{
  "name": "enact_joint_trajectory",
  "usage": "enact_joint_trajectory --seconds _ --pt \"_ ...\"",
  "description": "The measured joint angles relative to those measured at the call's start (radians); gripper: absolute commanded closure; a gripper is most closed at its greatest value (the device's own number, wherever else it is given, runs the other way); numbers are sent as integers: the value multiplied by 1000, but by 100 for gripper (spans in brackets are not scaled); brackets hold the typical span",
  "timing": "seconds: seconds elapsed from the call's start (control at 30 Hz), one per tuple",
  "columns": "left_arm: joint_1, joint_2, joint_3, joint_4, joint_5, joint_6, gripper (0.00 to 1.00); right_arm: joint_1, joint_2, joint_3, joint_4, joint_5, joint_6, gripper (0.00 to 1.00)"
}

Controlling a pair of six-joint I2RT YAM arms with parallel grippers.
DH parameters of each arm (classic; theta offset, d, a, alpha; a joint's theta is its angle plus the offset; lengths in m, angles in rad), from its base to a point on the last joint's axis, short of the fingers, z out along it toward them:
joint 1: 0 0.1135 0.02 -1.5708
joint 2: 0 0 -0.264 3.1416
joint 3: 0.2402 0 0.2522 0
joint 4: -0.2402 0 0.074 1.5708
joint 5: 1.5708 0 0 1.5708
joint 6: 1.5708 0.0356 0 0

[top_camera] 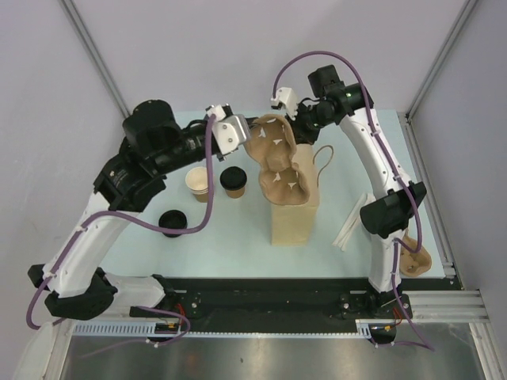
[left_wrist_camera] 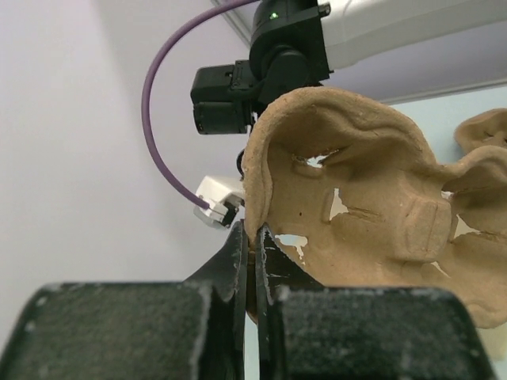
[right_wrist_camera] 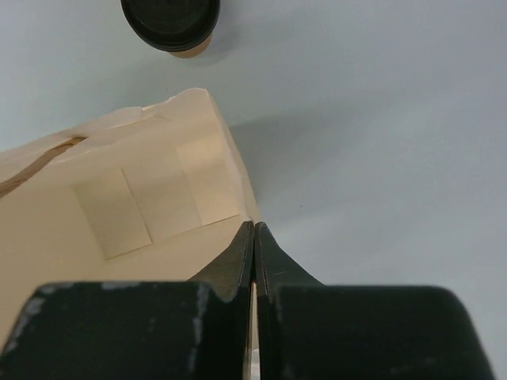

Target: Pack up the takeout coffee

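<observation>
My left gripper (top_camera: 247,138) is shut on the rim of the brown pulp cup tray (top_camera: 276,162) and holds it tilted over the mouth of the tall tan paper bag (top_camera: 291,215). In the left wrist view the fingertips (left_wrist_camera: 242,245) pinch the tray's edge (left_wrist_camera: 372,198). My right gripper (right_wrist_camera: 253,228) is shut on the bag's top rim (right_wrist_camera: 142,198); in the top view it (top_camera: 304,131) sits behind the tray. A lidded kraft cup (top_camera: 233,181) and an open, lidless cup (top_camera: 198,183) stand left of the bag. The lidded cup also shows in the right wrist view (right_wrist_camera: 170,20).
Another black lid (top_camera: 172,222) sits nearer the left arm; I cannot tell if a cup is under it. A second pulp tray (top_camera: 413,259) lies at the right edge behind the right arm. White strips (top_camera: 348,228) lie right of the bag.
</observation>
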Motion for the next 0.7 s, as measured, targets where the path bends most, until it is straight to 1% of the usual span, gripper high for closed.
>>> enact_joint_trajectory --seconds 0.1,0.23,0.33,0.53,0.7 --pt "-47 10 -19 58 -79 23 100 -1 0 1 0 -5 21 100" --pt "-67 23 -32 146 -167 63 100 -5 -2 1 -2 -14 60 100" --pt "-79 24 -71 203 -218 110 100 -5 -6 1 -5 -23 86 100" --pt "-100 26 -183 267 -286 196 100 12 -22 1 -8 -24 137 100" --pt "-114 27 -206 281 -316 230 100 58 -25 2 1 26 195 100"
